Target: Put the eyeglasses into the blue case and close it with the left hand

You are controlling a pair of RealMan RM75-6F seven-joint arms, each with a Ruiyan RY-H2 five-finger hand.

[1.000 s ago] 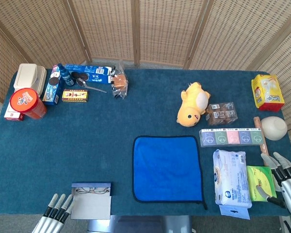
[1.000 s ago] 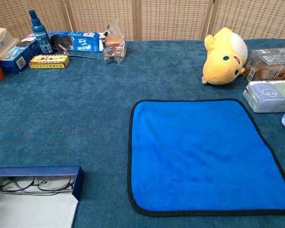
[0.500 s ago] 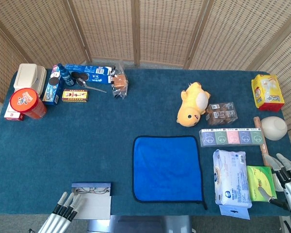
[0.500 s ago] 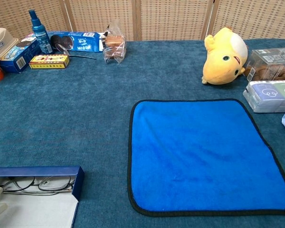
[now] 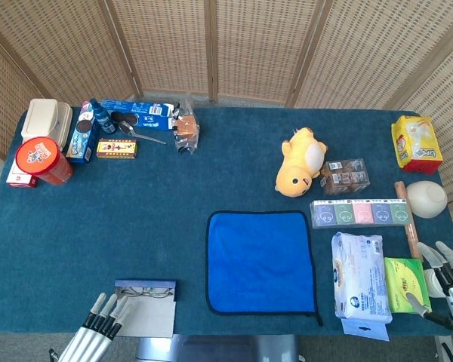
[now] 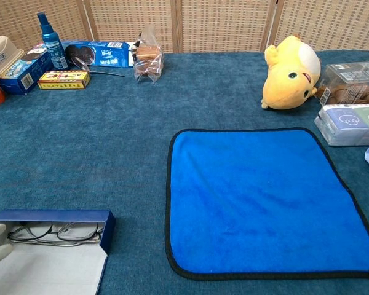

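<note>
Left hand [image 5: 98, 328]: at the near table edge, fingers straight and apart, holding nothing; its fingertips [image 5: 110, 308] reach the far left corner of the open lid.
Lid [image 6: 49, 270]: the pale inner flap lies flat toward the robot, just right of the left hand; in the chest view a pale fingertip shows at its left edge.
Step in hand: judged to be closing the case, since the glasses already lie inside.
How to do it well: get the fingers under the lid's near edge, swing it up and away over the tray, then press flat; lift evenly so the light case does not slide or tip.
Blue case [image 6: 55, 216]: just beyond the fingertips, a shallow dark blue box with a raised far wall and a white lining.
Eyeglasses [image 6: 55, 232]: thin dark wire frame with clear lenses, folded, lying lengthwise in the tray against the far wall.
Right hand [image 5: 451, 283]: well apart at the right table edge, fingers spread, holding nothing.
Blue cloth [image 5: 260, 262]: right of the case, apart from it.
</note>
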